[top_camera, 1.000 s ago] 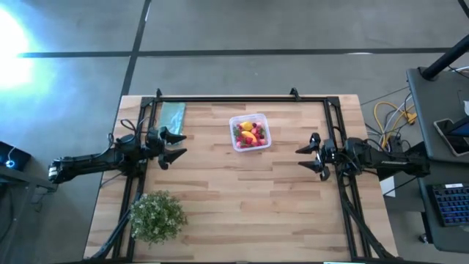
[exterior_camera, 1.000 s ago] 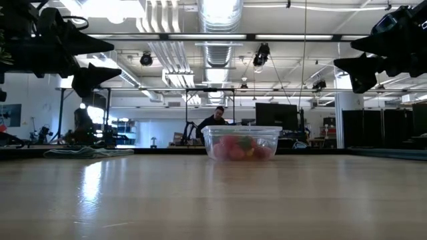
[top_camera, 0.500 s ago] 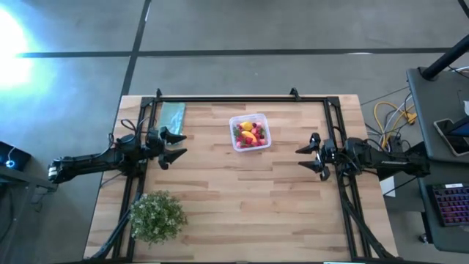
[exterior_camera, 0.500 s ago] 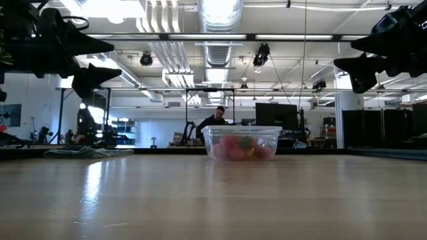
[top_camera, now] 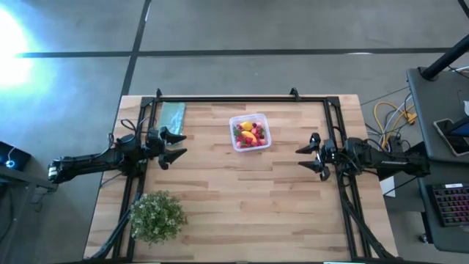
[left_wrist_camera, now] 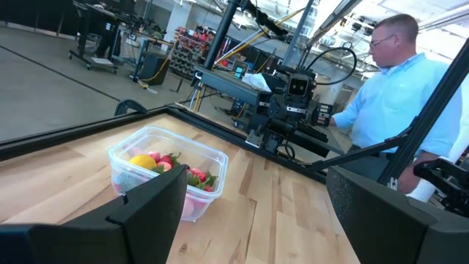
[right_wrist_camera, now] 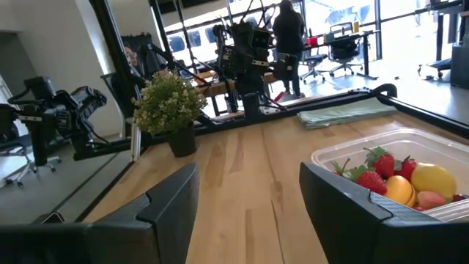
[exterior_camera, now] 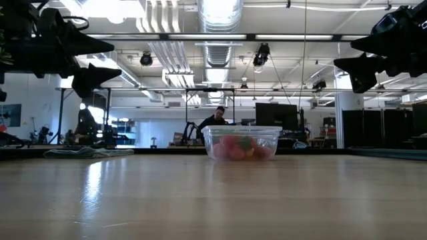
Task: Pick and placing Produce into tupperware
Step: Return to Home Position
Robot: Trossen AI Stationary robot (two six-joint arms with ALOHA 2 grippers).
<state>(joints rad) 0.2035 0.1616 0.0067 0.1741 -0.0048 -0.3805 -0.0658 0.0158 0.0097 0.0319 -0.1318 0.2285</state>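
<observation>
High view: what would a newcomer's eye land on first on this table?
The clear tupperware stands out first, mid-table toward the high view's top edge and packed with bright red, pink and yellow produce. Next comes the green leafy bush at the lower left corner. The left gripper and right gripper hover open and empty at opposite sides.

The tupperware (left_wrist_camera: 124,170) holds produce (left_wrist_camera: 176,166), perhaps strawberries; the left hand (left_wrist_camera: 256,185) has fingers apart.

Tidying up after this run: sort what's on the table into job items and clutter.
Job: produce in the tupperware; left arm, right arm at the table's sides, jaws open.
Lying about: teal cloth; potted plant.
</observation>
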